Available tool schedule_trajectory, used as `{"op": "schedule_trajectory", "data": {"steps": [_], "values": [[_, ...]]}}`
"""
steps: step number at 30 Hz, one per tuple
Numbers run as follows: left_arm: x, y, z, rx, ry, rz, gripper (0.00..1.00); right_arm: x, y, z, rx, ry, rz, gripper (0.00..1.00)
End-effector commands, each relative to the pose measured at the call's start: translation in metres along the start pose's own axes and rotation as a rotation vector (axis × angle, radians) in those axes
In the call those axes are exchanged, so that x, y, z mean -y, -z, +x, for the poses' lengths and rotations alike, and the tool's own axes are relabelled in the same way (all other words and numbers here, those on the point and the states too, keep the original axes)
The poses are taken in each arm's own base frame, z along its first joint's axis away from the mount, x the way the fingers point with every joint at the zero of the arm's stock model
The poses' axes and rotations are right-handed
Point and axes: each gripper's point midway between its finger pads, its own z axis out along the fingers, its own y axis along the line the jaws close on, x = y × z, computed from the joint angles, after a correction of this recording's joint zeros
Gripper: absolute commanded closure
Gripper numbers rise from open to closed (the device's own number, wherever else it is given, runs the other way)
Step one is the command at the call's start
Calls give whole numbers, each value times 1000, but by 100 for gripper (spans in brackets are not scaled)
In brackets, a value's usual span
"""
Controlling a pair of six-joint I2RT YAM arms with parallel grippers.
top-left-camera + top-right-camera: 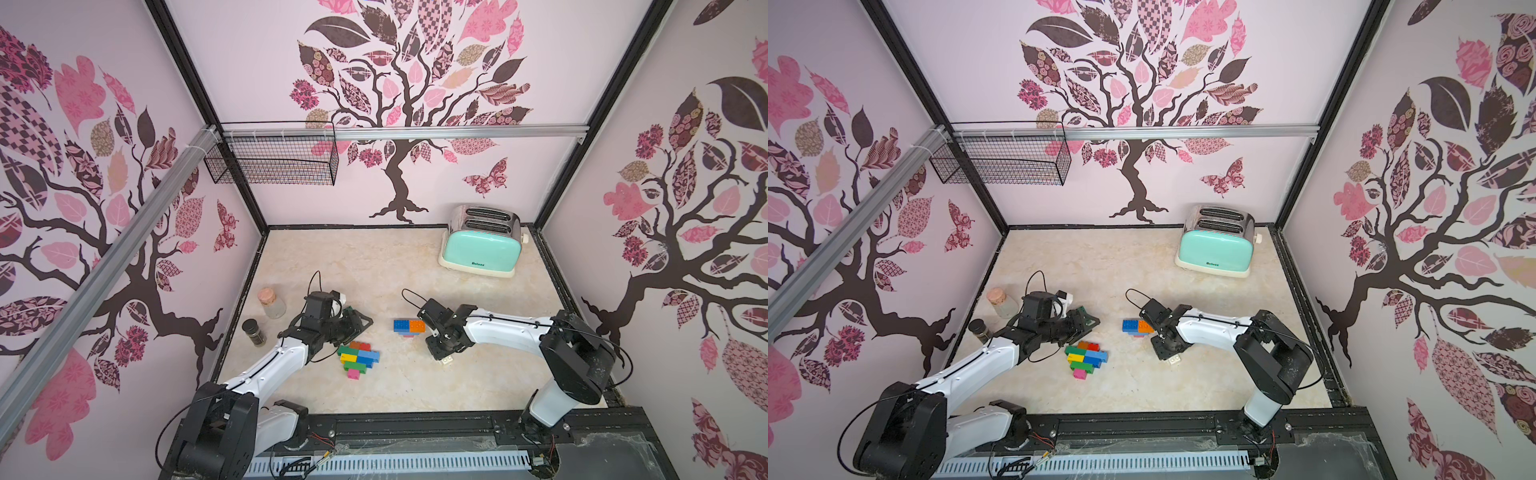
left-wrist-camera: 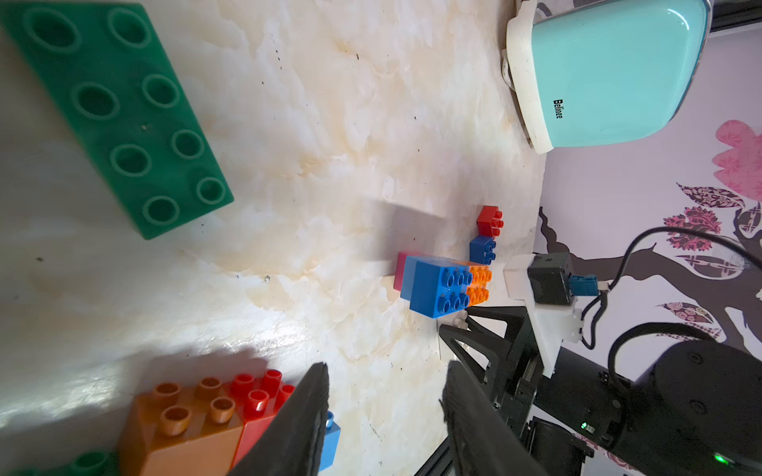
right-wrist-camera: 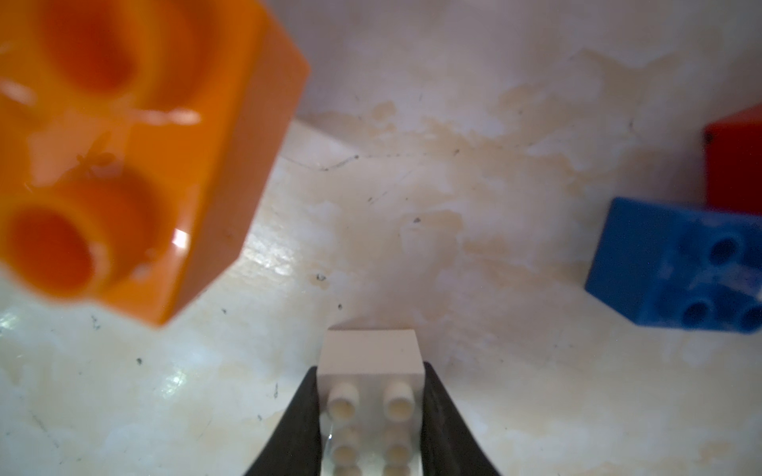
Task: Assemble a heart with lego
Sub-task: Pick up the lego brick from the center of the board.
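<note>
right hand (image 3: 371, 416): clamped on white brick (image 3: 373, 362), fingers (image 3: 301, 416) flat on its two long sides, studs facing wrist camera; brick low at table (image 1: 415, 266), right of centre.
left hand (image 2: 383, 416): apart, nothing between fingers; hovering just far-left of heart cluster.
heart cluster (image 1: 358, 358): near-centre; green, yellow, blue, orange, red rows narrowing to a pink brick at the near tip; only partly built.
blue-orange stack (image 1: 409, 326): centre, right of and apart from cluster, just left of right hand; pink brick under it.
loose bricks: small blue (image 2: 482, 249) and red (image 2: 489, 220) beyond the stack in left wrist view; big green brick (image 2: 119, 111) lying flat close to left wrist camera.
step: white brick just gripped, lift and carry to cluster next, as judged.
doing it well: lift straight up first, orange brick (image 3: 136, 156) close alongside; keep brick level, studs up; travel left over the stack, not through it; line studs with an open edge row before pressing; press straight down.
left hand role: brace cluster from far-left side so it does not slide when pressed.
risk: grip near brick's end, may pivot on pressing; cluster loose on smooth table, may skate.
other: toaster (image 1: 482, 249) far right, two jars (image 1: 272, 301) far left, well clear.
</note>
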Motion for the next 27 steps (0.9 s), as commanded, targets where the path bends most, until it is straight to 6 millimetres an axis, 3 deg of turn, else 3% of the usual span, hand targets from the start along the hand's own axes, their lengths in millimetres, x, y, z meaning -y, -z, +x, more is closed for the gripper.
{"op": "schedule_trajectory", "data": {"steps": [1,7,14,20,27], "values": [[4,-3,1,-22,-26,27,51,-7,18,-14,38,95,-28,70],[16,-13,11,-110,-73,49,49,1,42,-31,121,266,-25,74],[28,-30,16,-181,-74,97,45,20,80,-64,249,330,-52,74],[35,-58,29,-284,-98,100,44,0,100,-85,317,463,-132,72],[44,-67,26,-304,-114,131,43,-6,102,-101,288,555,-137,72]]}}
